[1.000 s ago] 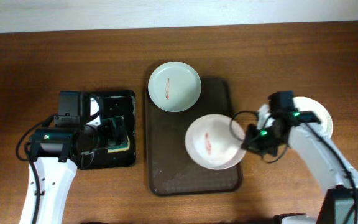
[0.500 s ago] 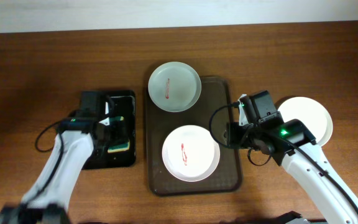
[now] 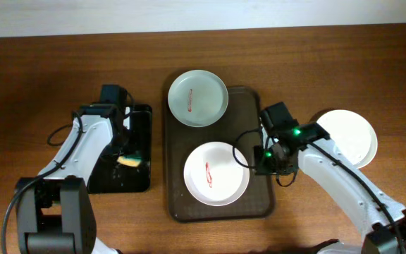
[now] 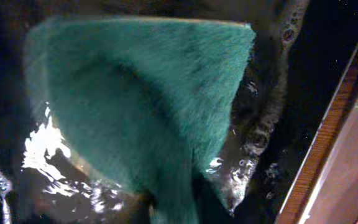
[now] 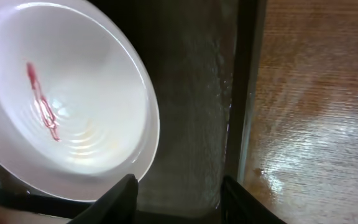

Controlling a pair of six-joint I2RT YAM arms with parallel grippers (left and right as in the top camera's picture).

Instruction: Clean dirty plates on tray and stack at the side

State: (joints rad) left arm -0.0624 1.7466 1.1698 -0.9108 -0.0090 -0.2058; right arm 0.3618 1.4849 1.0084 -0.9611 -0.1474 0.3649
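The right gripper, its fingers apart and holding nothing, hovered over the right side of the tray, just beside the rim of the red-smeared plate lying in the tray's near half. That plate lay to the gripper's left, toward the middle of the bench, making the right arm much the nearer one. Across the tray, the left gripper hung over the wet green sponge in the small black tray; whether it had closed on the sponge could not be told. A second smeared plate sat at the tray's far edge, and a clean plate rested on the bench to the right, well apart.
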